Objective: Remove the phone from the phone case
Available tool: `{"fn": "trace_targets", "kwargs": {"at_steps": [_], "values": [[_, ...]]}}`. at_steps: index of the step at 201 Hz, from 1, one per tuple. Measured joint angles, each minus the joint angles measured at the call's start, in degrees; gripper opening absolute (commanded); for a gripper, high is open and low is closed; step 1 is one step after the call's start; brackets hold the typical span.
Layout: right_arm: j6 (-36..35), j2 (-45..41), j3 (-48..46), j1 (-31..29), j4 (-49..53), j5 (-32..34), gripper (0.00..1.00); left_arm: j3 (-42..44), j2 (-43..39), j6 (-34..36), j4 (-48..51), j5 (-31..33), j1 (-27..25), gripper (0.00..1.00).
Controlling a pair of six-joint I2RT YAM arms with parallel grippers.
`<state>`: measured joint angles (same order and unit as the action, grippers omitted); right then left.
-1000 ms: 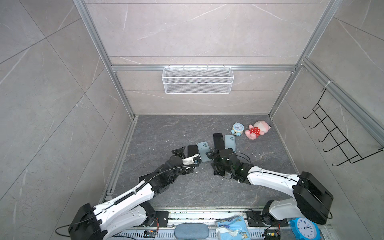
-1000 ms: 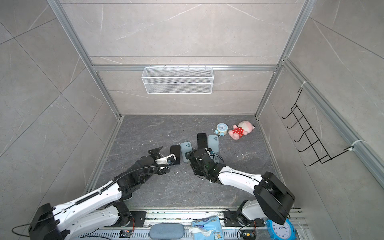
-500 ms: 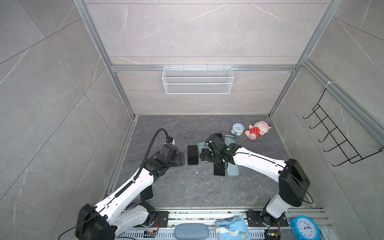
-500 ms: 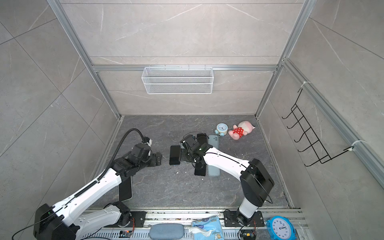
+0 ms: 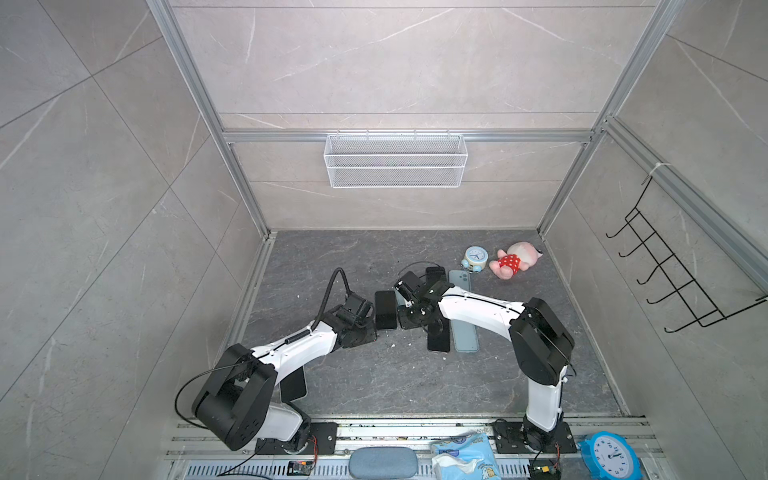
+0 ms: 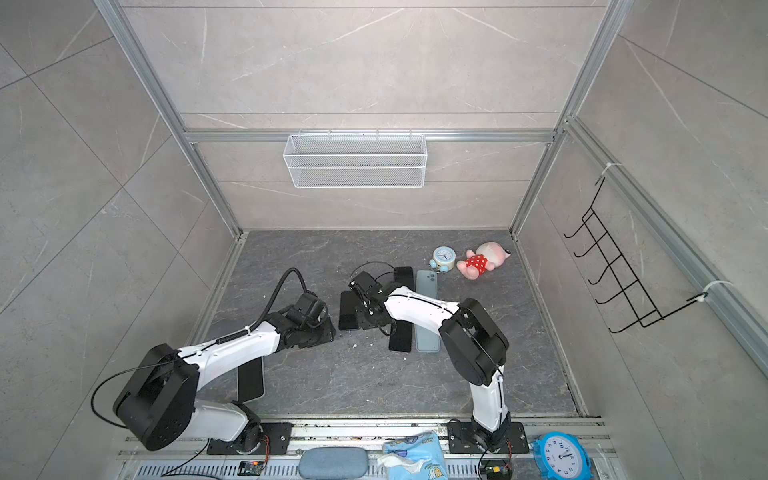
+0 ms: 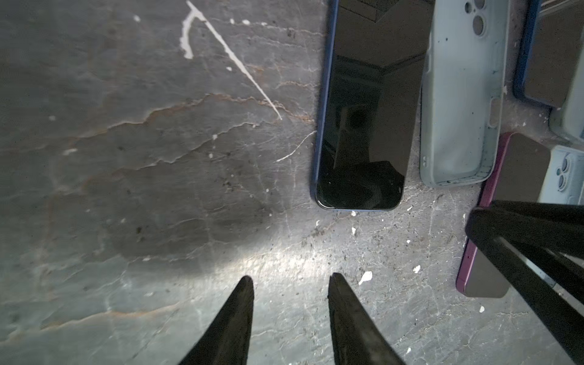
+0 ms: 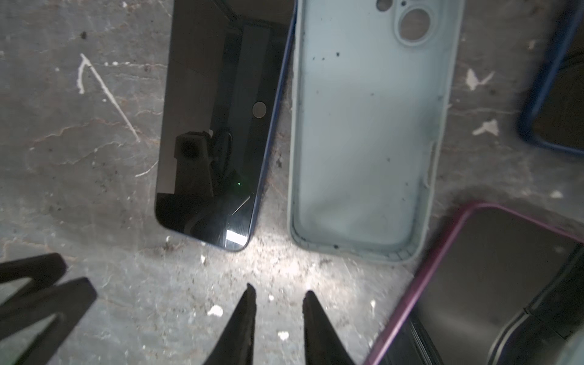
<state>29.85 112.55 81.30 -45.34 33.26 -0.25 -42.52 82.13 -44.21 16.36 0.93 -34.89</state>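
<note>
Right wrist view: on the grey floor (image 8: 63,196) the pale blue case (image 8: 363,132) lies empty, open side up. The blue-edged phone (image 8: 215,126) rests bare just beside it, screen up and touching it at the far end. The right gripper (image 8: 278,289) hovers with jaws slightly parted, holding nothing. The left gripper (image 7: 290,276) is the same, empty. I'd say more than the retreat is left.
</note>
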Motion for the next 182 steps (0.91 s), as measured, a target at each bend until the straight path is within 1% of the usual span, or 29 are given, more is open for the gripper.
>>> {"fn": "trace_targets", "kwargs": {"at_steps": [22,47,68,85,105,135,182], "values": [[-0.5,3.1,2.2,0.3,0.0,0.0,0.25,-0.9,3.4,-0.6,-1.8,-0.7,-0.5,0.26],[-1.0,5.1,3.4,0.8,0.2,0.0,0.22,-2.1,6.7,-1.2,-3.1,-1.1,-1.3,0.23],[-1.2,6.4,4.7,1.3,0.4,0.0,0.19,-3.0,9.5,-1.5,-3.7,-1.1,-2.4,0.19],[-1.2,7.3,5.4,1.6,0.3,0.0,0.18,-5.2,11.9,-1.7,-4.3,-0.9,-3.5,0.15],[-1.1,8.0,5.5,1.9,0.4,0.0,0.16,-7.2,14.2,-1.8,-5.1,-0.4,-4.1,0.14],[-0.5,8.1,5.5,2.2,0.3,0.0,0.13,-9.7,16.4,-1.8,-4.7,1.9,-4.7,0.11],[2.1,8.1,4.8,4.7,-2.4,-0.7,0.13,-14.6,20.4,-0.1,-3.8,6.4,-5.0,0.09]]}}
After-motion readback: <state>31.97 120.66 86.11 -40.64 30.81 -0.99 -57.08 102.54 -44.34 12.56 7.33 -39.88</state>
